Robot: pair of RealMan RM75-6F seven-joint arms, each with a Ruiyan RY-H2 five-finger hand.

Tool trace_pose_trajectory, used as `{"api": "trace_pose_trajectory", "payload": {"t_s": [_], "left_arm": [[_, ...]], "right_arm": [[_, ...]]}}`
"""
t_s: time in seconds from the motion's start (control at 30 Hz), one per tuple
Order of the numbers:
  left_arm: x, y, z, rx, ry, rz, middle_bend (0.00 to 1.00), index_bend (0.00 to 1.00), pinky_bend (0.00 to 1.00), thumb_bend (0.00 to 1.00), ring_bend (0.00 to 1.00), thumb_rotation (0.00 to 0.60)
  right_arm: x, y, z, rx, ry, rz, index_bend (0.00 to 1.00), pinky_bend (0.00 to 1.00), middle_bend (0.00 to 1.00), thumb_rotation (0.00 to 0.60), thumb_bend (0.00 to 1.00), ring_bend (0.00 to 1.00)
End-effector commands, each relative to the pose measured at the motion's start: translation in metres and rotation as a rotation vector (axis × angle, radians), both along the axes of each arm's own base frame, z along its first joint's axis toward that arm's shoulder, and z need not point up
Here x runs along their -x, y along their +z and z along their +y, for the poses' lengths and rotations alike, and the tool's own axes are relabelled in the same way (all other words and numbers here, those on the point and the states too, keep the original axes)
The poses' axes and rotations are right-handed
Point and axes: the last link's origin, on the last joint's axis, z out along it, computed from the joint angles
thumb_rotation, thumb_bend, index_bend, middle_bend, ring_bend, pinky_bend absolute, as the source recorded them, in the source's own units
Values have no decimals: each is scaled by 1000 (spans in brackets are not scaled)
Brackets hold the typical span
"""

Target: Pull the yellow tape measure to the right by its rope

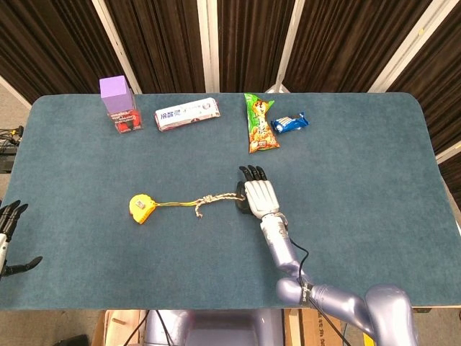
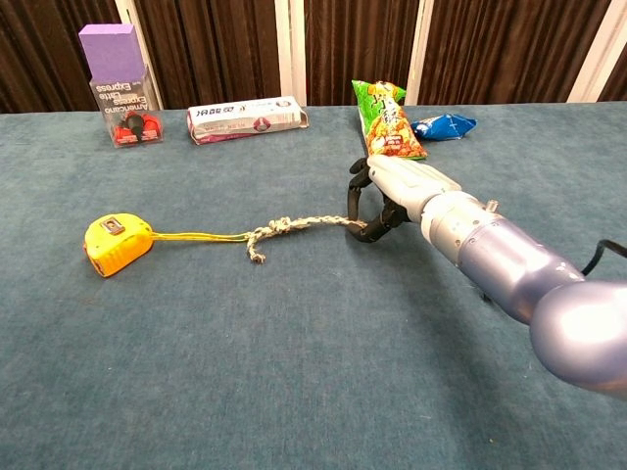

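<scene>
The yellow tape measure (image 1: 141, 208) (image 2: 116, 243) lies left of the table's middle. Its thin yellow cord runs right into a knotted pale rope (image 1: 209, 200) (image 2: 286, 226). My right hand (image 1: 259, 195) (image 2: 394, 189) arches palm-down over the rope's right end, dark fingertips (image 2: 355, 203) down at the cloth. The rope end lies between thumb and fingers, and I see no clear pinch on it. My left hand (image 1: 9, 236) hangs off the table's left edge with fingers spread, holding nothing.
Along the far edge stand a purple-topped box (image 1: 119, 103), a white toothpaste box (image 1: 186, 114), a green snack bag (image 1: 261, 124) and a small blue packet (image 1: 290, 122). The teal table cloth (image 1: 360, 180) stretches right of my right hand.
</scene>
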Motion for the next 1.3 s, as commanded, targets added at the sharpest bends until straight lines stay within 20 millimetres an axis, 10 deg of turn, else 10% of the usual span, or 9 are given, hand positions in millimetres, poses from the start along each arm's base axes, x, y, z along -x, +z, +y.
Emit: {"api": "trace_pose_trajectory", "payload": {"t_s": [0.03,0.6,1.3], "left_arm": [[0,0,0,0,0,0,0,0,0,0,0,600],[0,0,0,-2,-4,2,0,0,0,0,0,600],[-3,-1,-1,-12,-22,20,0,0,0,0,0,600]], "right_arm": [[0,0,0,-1,-2,0,616,0,137,600,470,0],[-2,19,4,27,20,-23,671,0,145,600,473,0],[43,112,12,155,-33,-7,688,0,145,600,473,0]]}}
